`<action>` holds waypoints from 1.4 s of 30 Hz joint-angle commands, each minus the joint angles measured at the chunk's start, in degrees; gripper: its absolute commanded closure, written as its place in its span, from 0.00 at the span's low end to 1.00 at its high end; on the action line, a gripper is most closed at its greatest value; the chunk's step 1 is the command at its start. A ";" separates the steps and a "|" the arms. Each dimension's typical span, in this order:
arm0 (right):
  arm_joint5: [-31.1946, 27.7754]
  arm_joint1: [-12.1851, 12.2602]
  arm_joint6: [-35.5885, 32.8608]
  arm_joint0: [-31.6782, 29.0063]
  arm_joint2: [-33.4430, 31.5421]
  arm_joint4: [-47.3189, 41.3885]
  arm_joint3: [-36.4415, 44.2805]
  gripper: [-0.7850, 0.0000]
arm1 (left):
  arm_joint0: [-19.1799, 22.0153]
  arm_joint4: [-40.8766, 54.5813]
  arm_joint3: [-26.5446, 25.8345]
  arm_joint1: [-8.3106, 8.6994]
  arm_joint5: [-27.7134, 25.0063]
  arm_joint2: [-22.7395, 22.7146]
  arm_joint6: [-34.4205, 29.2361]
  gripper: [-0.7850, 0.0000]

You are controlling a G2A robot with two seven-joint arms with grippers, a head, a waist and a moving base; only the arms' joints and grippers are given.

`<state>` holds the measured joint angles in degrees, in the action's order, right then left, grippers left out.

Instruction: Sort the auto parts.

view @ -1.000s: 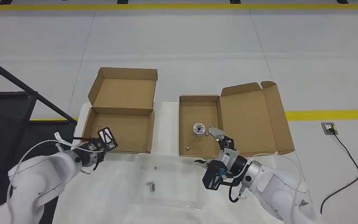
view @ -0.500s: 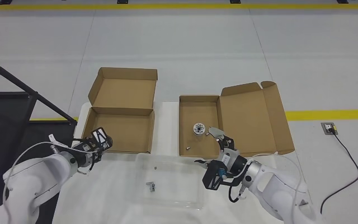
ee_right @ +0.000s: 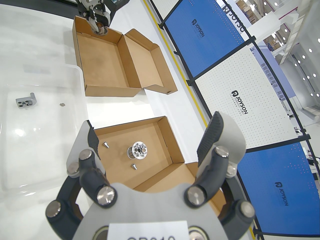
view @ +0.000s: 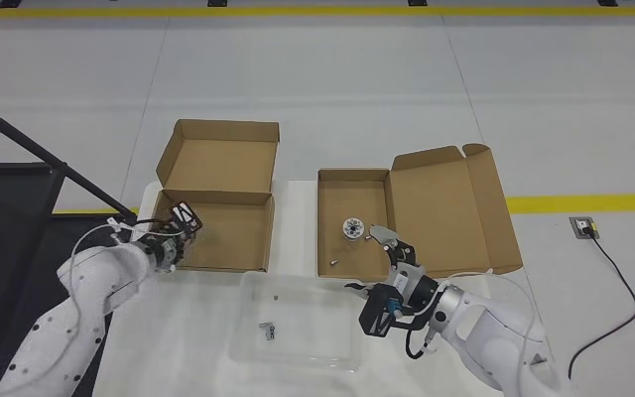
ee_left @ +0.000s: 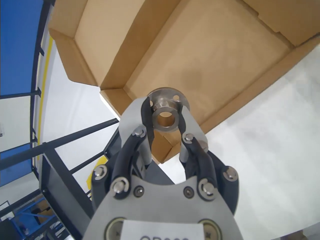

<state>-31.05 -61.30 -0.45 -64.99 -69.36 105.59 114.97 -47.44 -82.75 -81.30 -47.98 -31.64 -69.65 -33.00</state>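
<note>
My left gripper (ee_left: 164, 106) is shut on a metal flanged bushing (ee_left: 165, 121), holding it well above the left part of the left cardboard box (ee_left: 212, 51). In the top view this gripper (view: 182, 220) sits over that box (view: 228, 233). My right gripper (ee_right: 153, 131) stands open and holds nothing, at the front of the right cardboard box (view: 342, 194). That box holds a round flanged part (ee_right: 137, 150) and two small screws (ee_right: 106, 144). A grey bracket (ee_right: 26, 101) and a small dark piece (ee_right: 62, 104) lie in the clear bin (view: 327, 347).
Both boxes have their lids folded open, the left one to the back, the right one (view: 451, 208) to the side. A black frame (view: 40, 159) stands off the table's left edge. Bare white table lies between the two boxes.
My left gripper has carried the bushing a little farther back, over the left box's left part. The right arm has kept still.
</note>
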 commanded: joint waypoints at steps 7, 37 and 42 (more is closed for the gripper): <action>0.00 0.00 0.00 0.00 0.00 0.00 0.00 0.00 | 10.84 -1.29 13.39 -3.97 -1.29 10.85 2.15 1.00; 0.00 0.00 0.00 0.00 0.00 0.00 0.00 0.00 | 24.32 -2.55 35.90 -13.56 -7.95 21.18 6.32 0.22; 0.00 0.00 0.00 0.00 0.00 0.00 0.00 0.00 | 24.87 -3.94 35.16 -13.53 -8.62 19.90 5.92 0.21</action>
<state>-31.05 -61.30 -0.45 -64.99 -69.36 105.59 114.97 -22.65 -86.21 -45.66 -61.60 -40.08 -49.38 -26.95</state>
